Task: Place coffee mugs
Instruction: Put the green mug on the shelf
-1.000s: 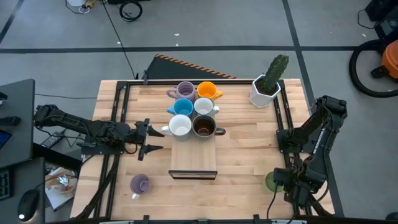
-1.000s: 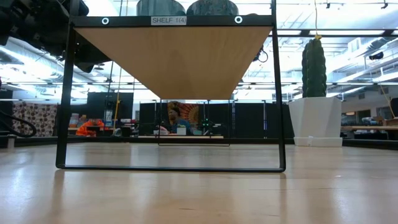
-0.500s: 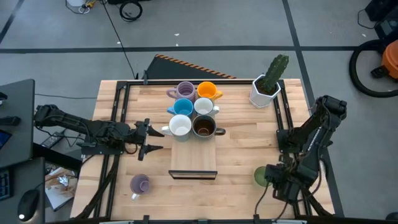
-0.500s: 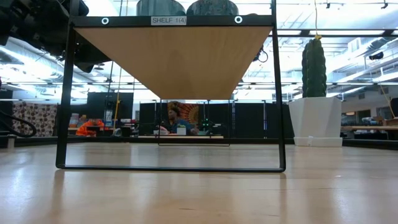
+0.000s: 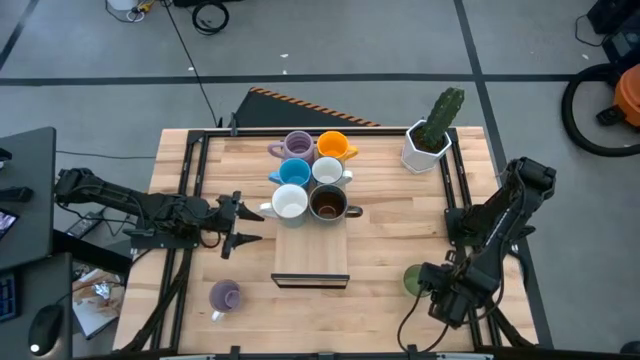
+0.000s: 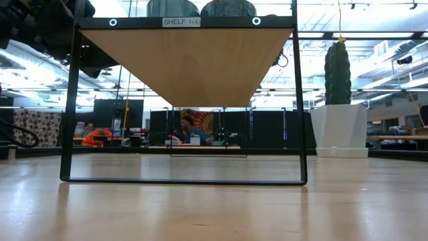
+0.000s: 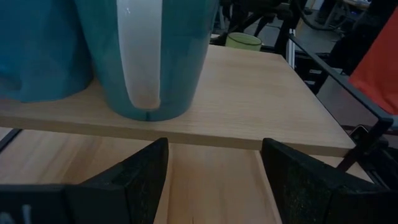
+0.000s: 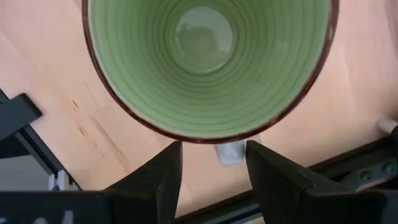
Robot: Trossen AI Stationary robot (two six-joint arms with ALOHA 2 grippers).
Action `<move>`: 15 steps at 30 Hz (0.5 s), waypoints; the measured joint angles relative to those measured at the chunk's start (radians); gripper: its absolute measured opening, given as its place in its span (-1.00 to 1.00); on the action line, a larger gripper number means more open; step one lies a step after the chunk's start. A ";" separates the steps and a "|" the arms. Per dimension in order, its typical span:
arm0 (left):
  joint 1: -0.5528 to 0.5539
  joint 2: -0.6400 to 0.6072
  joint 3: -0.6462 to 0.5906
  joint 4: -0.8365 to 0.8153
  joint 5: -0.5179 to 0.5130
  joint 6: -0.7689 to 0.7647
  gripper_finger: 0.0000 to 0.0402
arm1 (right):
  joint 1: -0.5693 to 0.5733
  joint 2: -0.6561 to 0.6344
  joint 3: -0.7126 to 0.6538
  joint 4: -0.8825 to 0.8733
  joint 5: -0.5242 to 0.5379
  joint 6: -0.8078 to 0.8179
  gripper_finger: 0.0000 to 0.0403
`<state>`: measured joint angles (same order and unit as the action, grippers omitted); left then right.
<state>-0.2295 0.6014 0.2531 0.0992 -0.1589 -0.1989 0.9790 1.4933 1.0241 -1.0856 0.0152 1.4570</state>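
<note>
Six mugs stand on the shelf [image 5: 311, 262]: lilac [image 5: 297, 146], orange [image 5: 333, 147], blue [image 5: 293, 172], two white [image 5: 328, 172] [image 5: 289, 203] and dark brown [image 5: 327, 204]. A second lilac mug [image 5: 224, 296] lies on the table near its near-left corner. My right gripper [image 5: 428, 284] is at the near right, closing on the green mug [image 5: 414, 281]. The right wrist view looks straight down into that mug [image 8: 208, 62]. My left gripper [image 5: 245, 220] hangs open, level, just left of the shelf, facing the near white mug [image 7: 140, 56]. My right gripper comes at the green mug from above, pointing down. Its fingers [image 8: 158, 180] stand on either side of the pale handle [image 8: 229, 152] just outside the rim. The rim hides where they meet it. The mug stays upright below the gripper, mouth up.
A white pot with a green cactus [image 5: 428, 140] stands at the far right corner. Black rails [image 5: 452, 200] run along the table's left and right sides. The shelf's near half is bare board. Bare table lies between the shelf and the green mug.
My right gripper has moved toward the table's left edge, pushing the green mug upright with it from near the right rail toward the shelf. The left arm and the other mugs have kept still.
</note>
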 joint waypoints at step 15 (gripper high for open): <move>0.000 0.000 0.000 0.000 0.000 0.001 0.32 | 0.004 0.001 -0.136 0.136 0.017 0.015 -0.38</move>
<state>-0.2295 0.6015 0.2531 0.0990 -0.1593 -0.1980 0.9833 1.4940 0.8883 -0.9499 0.0326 1.4723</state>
